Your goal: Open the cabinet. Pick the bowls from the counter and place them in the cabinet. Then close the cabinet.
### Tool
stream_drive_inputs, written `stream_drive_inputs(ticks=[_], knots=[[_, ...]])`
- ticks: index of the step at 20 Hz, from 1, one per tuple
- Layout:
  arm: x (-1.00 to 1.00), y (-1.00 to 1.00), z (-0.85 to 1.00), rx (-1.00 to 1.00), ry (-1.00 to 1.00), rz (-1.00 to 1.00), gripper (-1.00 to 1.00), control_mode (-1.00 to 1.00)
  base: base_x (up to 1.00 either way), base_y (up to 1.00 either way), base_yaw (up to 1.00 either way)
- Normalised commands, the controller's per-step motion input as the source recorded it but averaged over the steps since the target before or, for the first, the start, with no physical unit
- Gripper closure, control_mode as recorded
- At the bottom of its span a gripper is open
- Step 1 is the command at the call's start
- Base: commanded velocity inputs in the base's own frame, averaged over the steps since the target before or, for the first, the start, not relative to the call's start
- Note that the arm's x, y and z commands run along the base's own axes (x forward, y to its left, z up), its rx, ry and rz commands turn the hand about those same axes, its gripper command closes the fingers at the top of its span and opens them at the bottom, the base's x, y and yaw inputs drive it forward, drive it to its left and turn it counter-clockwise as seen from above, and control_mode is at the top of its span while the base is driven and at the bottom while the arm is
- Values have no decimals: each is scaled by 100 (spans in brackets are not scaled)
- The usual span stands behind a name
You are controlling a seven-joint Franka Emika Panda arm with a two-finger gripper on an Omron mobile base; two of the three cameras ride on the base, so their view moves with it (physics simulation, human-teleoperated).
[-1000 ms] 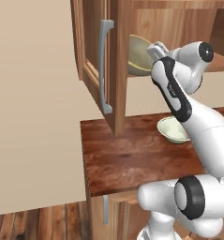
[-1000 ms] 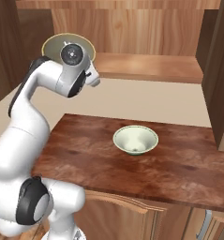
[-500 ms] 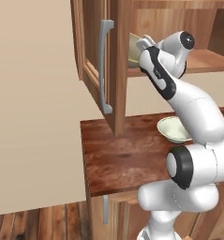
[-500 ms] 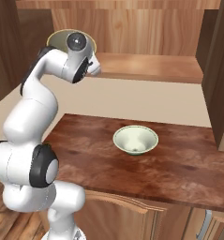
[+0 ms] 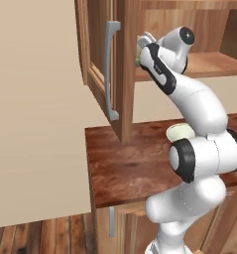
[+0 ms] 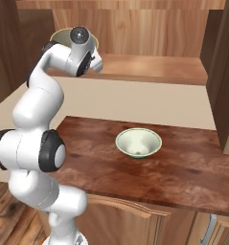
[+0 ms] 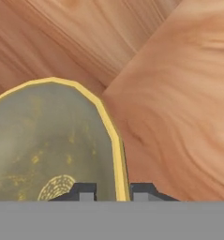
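Observation:
The hand view looks into the olive-tan bowl (image 7: 48, 140), speckled yellow inside. Its rim runs between the two fingertips of my gripper (image 7: 114, 190), which is shut on that rim. The bowl (image 6: 60, 35) is tilted inside the open cabinet (image 5: 97, 59), above the left end of the wooden shelf (image 6: 149, 67), close to the inner corner. My gripper (image 5: 142, 45) reaches in just past the left door's edge. The pale white-green bowl (image 6: 138, 142) sits upright on the counter (image 6: 183, 172), below the cabinet, partly hidden by my arm in the left base view (image 5: 179, 133).
The left door swings out over the counter's left end with its grey bar handle (image 5: 110, 69). The right door (image 6: 223, 72) stands open at the right edge. A base cabinet handle (image 5: 111, 222) shows under the counter front.
The arm has stretched up and forward, carrying the olive-tan bowl from in front of the opening deeper into the cabinet's left side. The pale bowl has stayed put.

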Motion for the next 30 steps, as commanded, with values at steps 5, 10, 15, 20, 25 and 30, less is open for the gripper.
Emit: stream_drive_inputs(ticks=[5, 10, 15, 20, 25, 30], knots=[[25, 6, 0, 0, 3, 0, -100, -100, 0, 0, 0], [-14, 0, 0, 0, -5, 0, -100, -100, 0, 0, 0], [-59, 0, 2, 0, -31, 0, -100, -100, 0, 0, 0], [-91, 0, 3, 0, -24, 0, -100, -100, 0, 0, 0], [-100, -17, 14, 0, -1, 0, -100, -100, 0, 0, 0], [-100, -35, 31, 0, 2, 0, -100, -100, 0, 0, 0]])
